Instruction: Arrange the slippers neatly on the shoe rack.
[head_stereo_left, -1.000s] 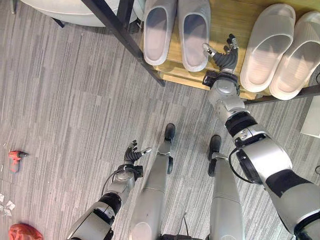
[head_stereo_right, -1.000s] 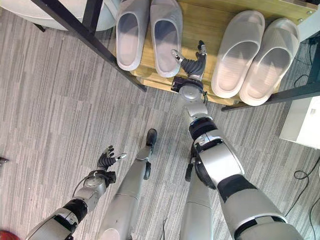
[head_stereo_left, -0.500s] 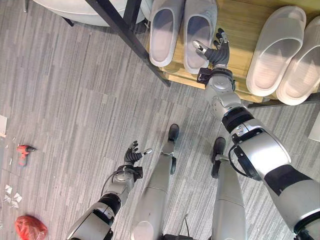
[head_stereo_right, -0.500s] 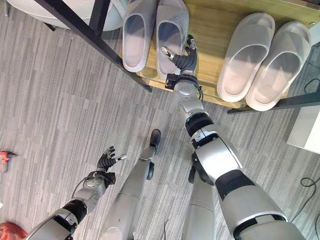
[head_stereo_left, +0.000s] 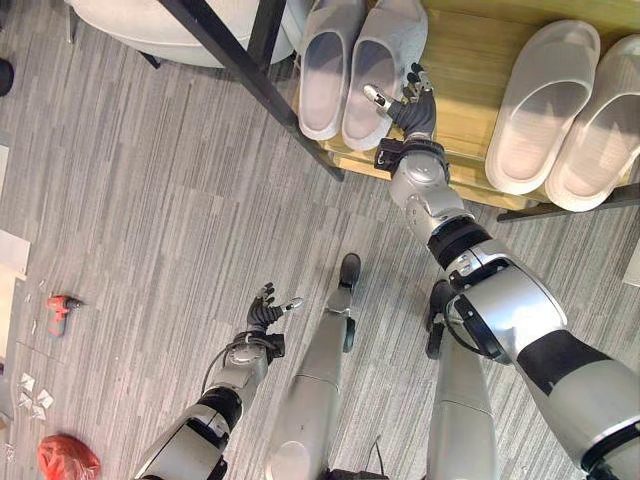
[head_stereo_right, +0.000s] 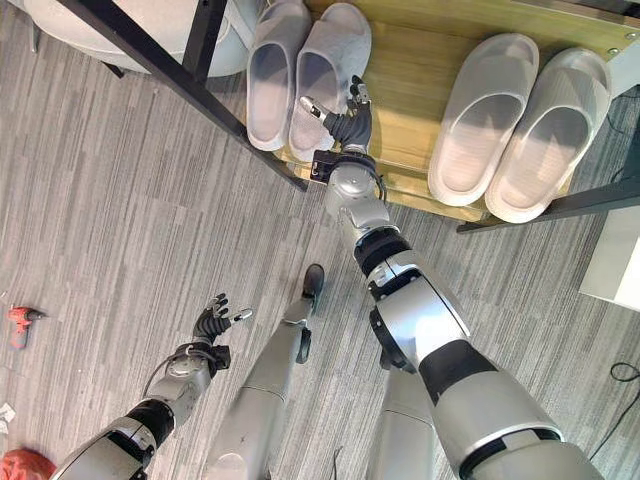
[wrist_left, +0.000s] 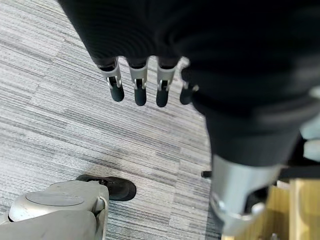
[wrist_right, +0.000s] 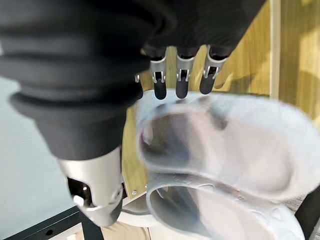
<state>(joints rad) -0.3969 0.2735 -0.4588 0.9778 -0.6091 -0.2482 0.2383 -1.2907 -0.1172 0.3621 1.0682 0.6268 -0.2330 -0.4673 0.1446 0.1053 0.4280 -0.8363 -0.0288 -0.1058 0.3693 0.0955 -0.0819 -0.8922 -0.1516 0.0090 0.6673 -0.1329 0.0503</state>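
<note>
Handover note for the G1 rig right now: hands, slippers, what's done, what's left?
Right robot hand: open, fingers straight, against the side of the grey closed-toe slipper pair on the wooden shoe rack shelf.
Left robot hand: open, idle, low over the grey carpet floor.
White open-toe slipper pair: side by side at the shelf's other end.
Done: both pairs are on the rack.
Left: the grey pair sits angled, its near slipper skewed; probably needs straightening.
</note>
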